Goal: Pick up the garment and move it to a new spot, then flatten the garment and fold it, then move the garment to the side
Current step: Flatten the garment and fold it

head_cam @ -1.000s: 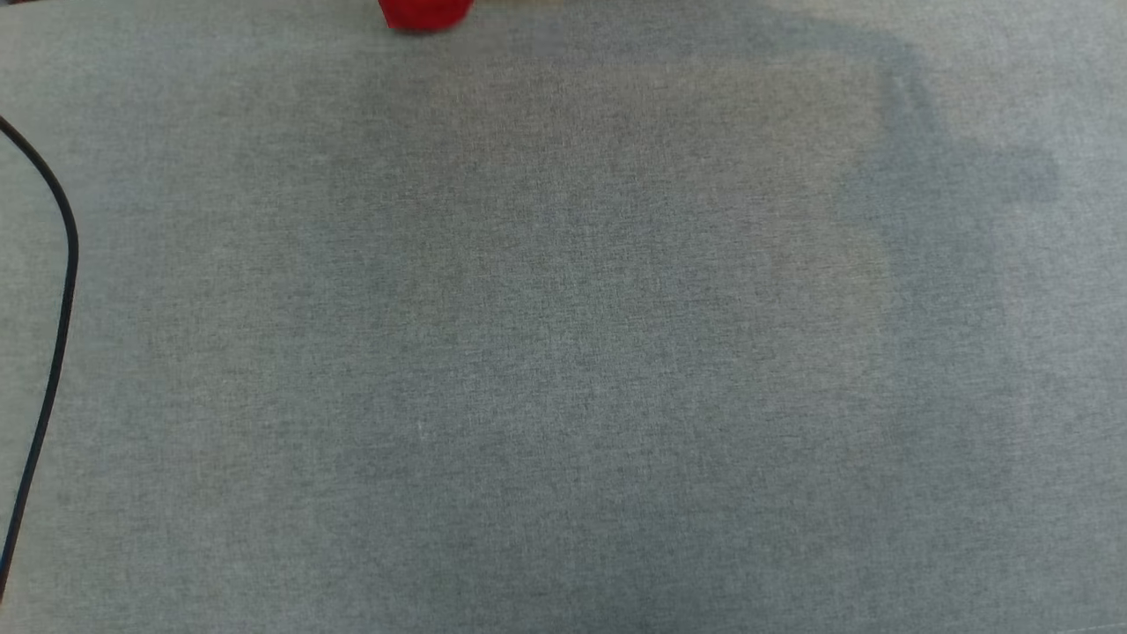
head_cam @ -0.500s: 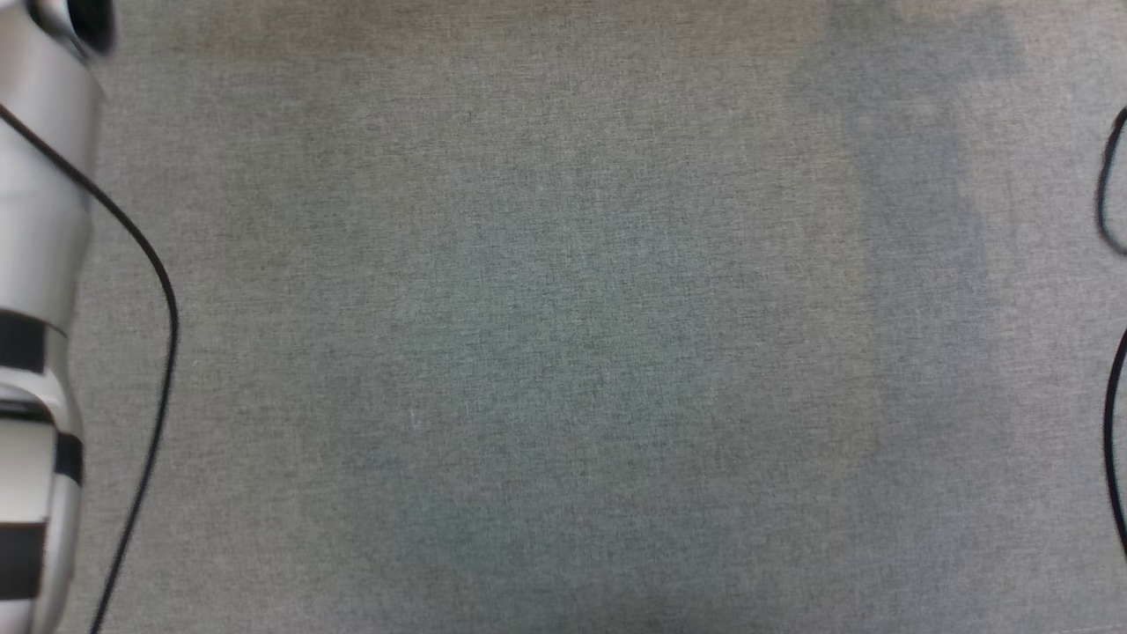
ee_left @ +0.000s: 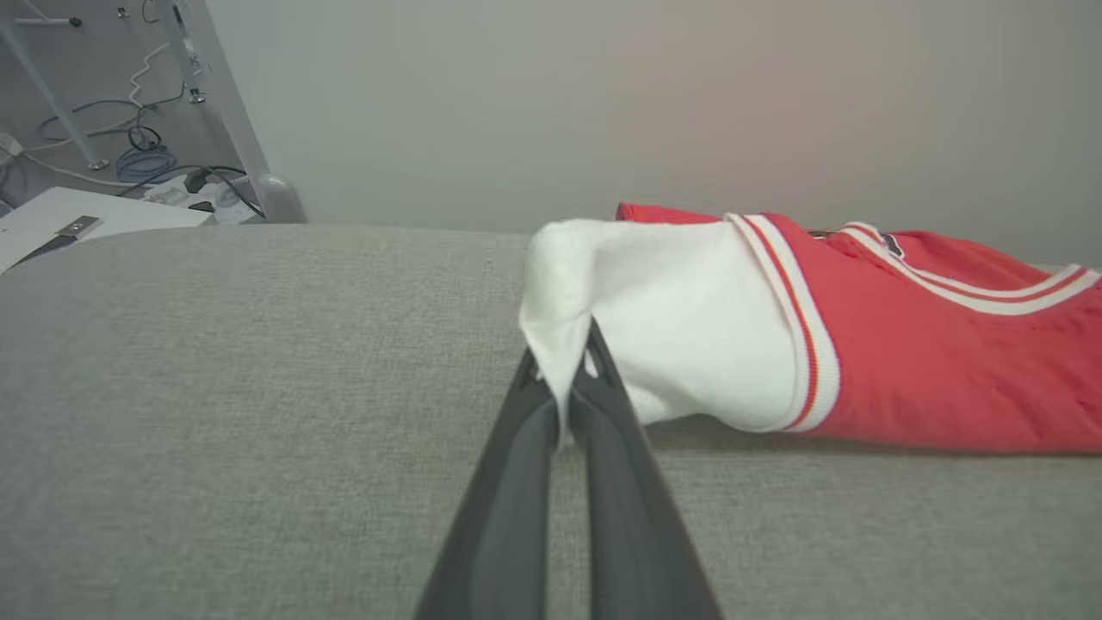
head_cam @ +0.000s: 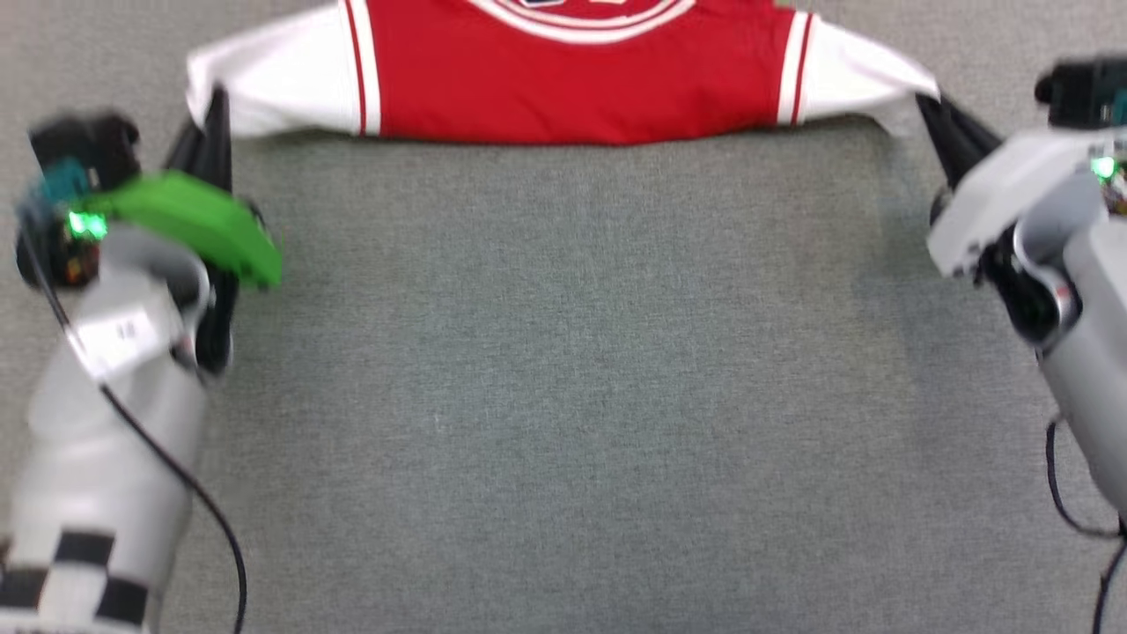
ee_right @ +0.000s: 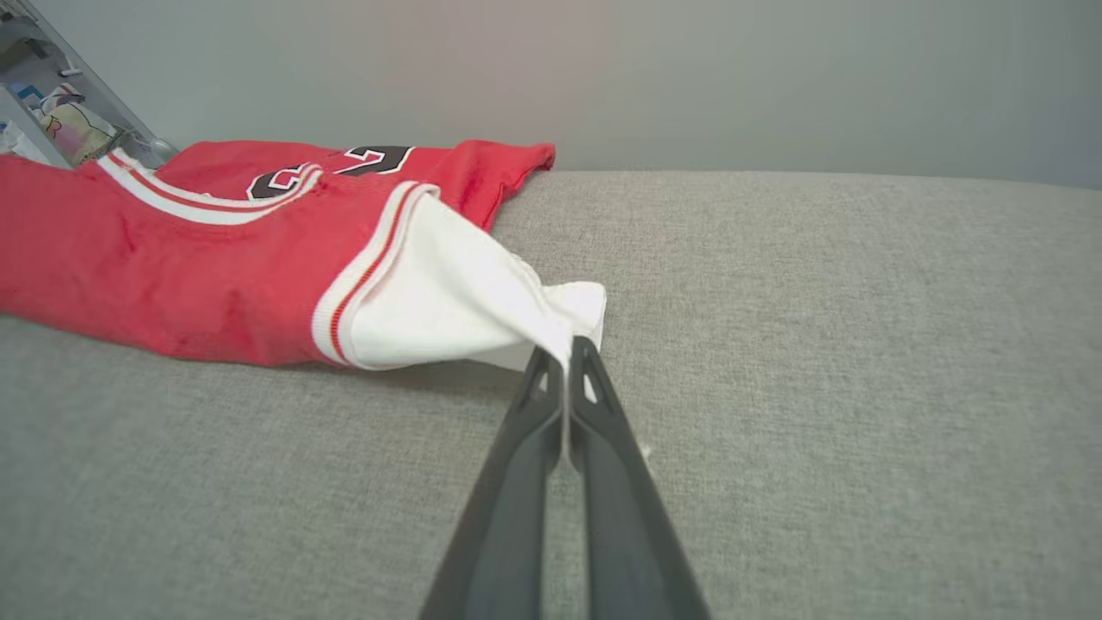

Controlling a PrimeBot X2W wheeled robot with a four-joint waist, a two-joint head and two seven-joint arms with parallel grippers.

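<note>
Your left gripper [ee_left: 562, 379] clamped on one white sleeve [ee_left: 689, 327] of the garment [head_cam: 572, 88], right gripper [ee_right: 564, 357] pinching the other, red body stretched between, resting on grey worktop [head_cam: 563, 370].

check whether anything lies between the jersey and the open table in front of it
Nothing visible does. The left gripper and right gripper are each shut on a white sleeve of the garment, and no object lies on the grey table toward the robot.

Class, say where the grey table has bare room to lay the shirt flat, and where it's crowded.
Free: the table middle, bordered by the left tool, the right tool and the shirt. Crowded: the far edge, where both tools grip the shirt.
</note>
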